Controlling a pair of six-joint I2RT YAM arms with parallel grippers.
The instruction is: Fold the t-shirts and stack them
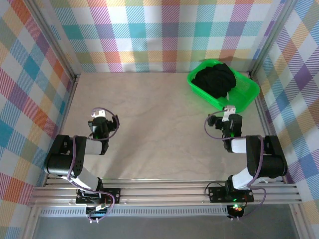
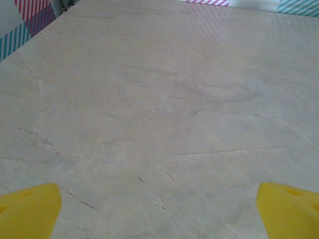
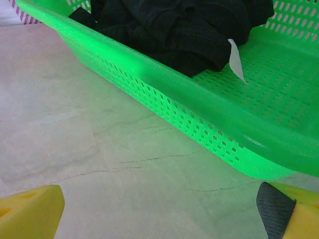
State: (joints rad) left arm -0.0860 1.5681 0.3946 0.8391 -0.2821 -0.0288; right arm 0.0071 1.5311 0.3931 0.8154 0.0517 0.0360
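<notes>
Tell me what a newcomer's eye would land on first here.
A bright green basket in the far right corner of the table holds a crumpled heap of black t-shirts. Loud multicoloured plaid walls ring the table. The left gripper and right gripper hover open and empty nearer the front.

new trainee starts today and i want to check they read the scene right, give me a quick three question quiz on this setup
1. True or false: the black t-shirts are already folded and stacked.
2. Which is nearer the green basket: the left tool or the right tool?
3. Fill in: both tools are ____ and hold nothing.

Key: 1 false, they lie bunched in the basket; 2 the right tool; 3 open.
</notes>
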